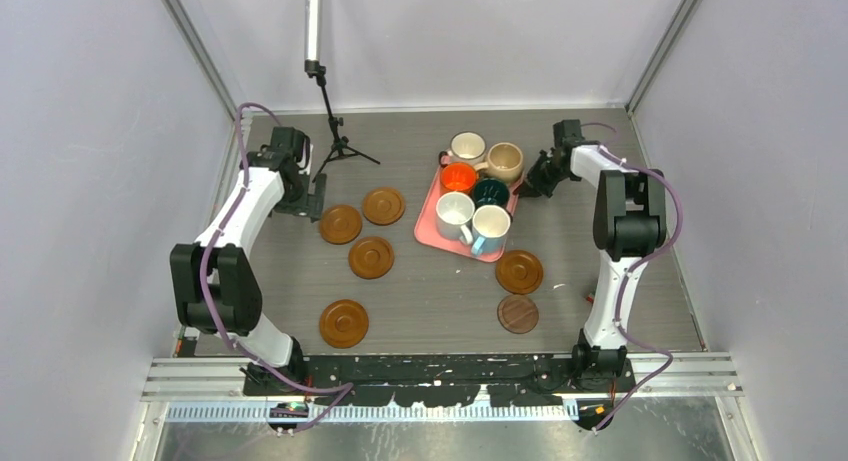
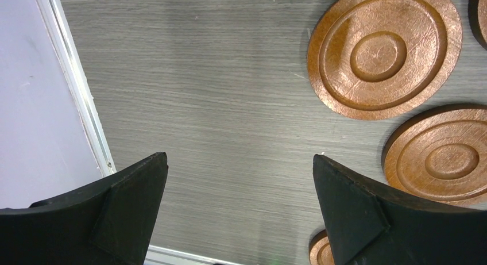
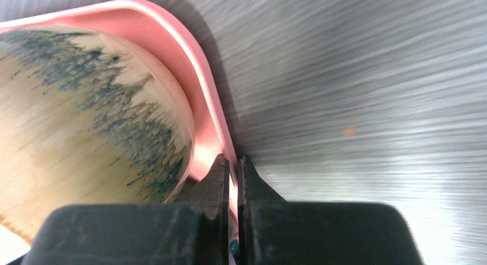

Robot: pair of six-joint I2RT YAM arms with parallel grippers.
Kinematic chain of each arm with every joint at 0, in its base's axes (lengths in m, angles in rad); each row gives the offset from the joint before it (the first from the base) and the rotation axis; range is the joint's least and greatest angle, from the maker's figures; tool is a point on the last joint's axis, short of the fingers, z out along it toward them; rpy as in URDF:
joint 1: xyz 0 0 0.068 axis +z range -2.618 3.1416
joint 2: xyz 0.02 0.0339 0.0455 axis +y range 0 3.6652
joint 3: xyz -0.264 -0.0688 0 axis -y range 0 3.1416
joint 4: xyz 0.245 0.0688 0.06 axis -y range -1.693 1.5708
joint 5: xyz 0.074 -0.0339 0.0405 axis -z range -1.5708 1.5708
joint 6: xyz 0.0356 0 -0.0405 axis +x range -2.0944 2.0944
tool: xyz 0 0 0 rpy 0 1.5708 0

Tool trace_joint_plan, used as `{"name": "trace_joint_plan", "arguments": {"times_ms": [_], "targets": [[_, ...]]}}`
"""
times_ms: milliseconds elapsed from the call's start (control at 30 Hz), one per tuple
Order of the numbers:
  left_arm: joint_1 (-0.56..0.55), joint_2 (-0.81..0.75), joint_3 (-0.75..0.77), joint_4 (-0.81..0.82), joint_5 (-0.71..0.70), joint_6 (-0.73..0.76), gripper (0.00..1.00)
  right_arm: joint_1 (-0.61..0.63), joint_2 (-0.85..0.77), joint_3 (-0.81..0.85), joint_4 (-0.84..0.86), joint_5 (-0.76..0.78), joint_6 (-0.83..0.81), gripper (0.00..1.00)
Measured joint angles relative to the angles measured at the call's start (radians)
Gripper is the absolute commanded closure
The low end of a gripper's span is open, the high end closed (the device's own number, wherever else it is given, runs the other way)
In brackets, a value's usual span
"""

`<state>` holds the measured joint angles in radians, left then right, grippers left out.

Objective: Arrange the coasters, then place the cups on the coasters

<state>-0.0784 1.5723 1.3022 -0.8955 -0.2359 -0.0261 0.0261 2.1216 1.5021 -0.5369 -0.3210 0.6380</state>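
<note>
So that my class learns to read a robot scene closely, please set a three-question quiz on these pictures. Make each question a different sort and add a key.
1. How many coasters lie on the table?
2. The right gripper is shut on: A) a coaster, B) the beige mug's handle, C) the pink tray's rim.
3. True or false: the left gripper is open and holds nothing.
Key: 1 six; 2 C; 3 true.

Setting: laboratory robot cell
Enclosure: plain pale walls [image 1: 90, 181], metal corner post [image 1: 197, 41]
Fittings: left arm [image 1: 235, 221], right arm [image 1: 620, 221] on a rail [image 1: 690, 364] at the desk [image 1: 440, 301] edge; tripod [image 1: 338, 146]
</note>
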Motion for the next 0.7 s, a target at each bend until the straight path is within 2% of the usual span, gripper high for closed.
{"name": "trace_joint_plan", "arguments": {"times_ms": [333, 700], "targets": [[-0.002, 0.05, 0.04, 0.0, 0.004, 0.0, 0.0, -0.201, 0.02, 0.054, 0.02, 0.068, -0.123, 1.0], [-0.012, 0.059, 0.04, 0.001, 0.021, 0.0, 0.0, -0.343, 0.114, 0.258, -0.161, 0.09, -0.429, 1.0]]}}
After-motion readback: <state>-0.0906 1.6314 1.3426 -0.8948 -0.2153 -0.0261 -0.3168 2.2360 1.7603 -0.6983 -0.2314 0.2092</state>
